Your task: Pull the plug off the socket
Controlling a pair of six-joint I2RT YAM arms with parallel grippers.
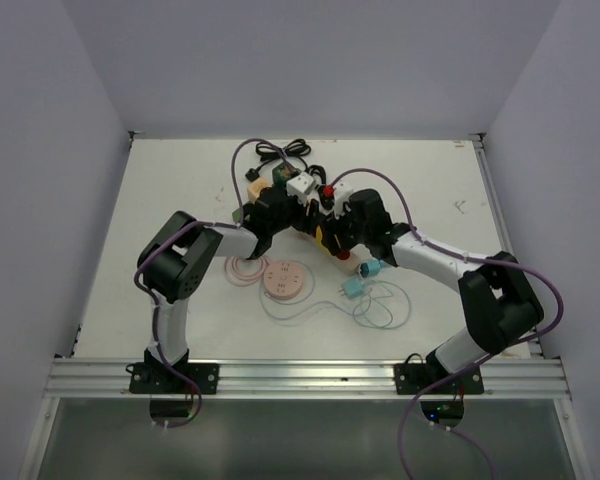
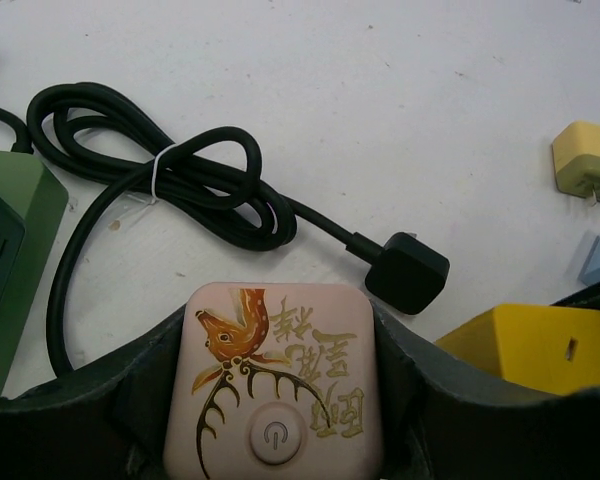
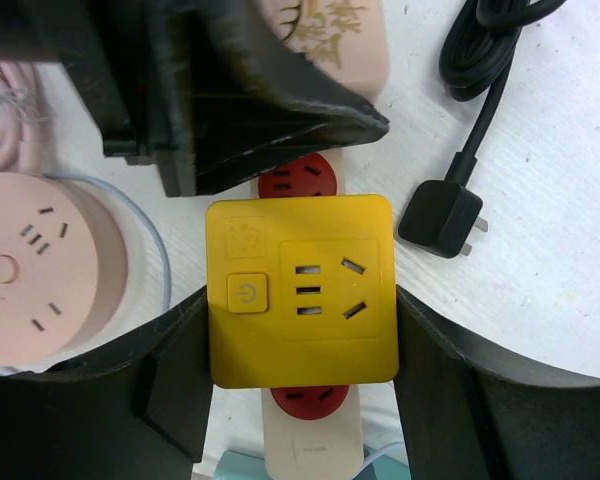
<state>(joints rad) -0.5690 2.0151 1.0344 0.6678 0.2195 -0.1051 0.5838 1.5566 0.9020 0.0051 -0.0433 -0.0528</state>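
A yellow cube adapter (image 3: 300, 290) is plugged on a beige power strip (image 3: 315, 445) with red sockets. My right gripper (image 3: 300, 340) is shut on the yellow cube, one finger on each side. In the top view the right gripper (image 1: 332, 235) is at the table's middle. My left gripper (image 2: 280, 400) is shut on a pink cube adapter (image 2: 275, 380) with a deer print, at the strip's far end. The pink cube (image 3: 330, 40) also shows in the right wrist view, with the left fingers (image 3: 250, 90) just beyond the yellow cube. The left gripper (image 1: 280, 200) faces the right one closely.
A coiled black cord (image 2: 180, 180) with a loose black plug (image 2: 408, 272) lies beyond the pink cube. A green power cube (image 2: 10, 260) is to its left. A round pink socket (image 1: 283, 280) and teal plugs (image 1: 365, 275) with thin cables lie nearer the bases.
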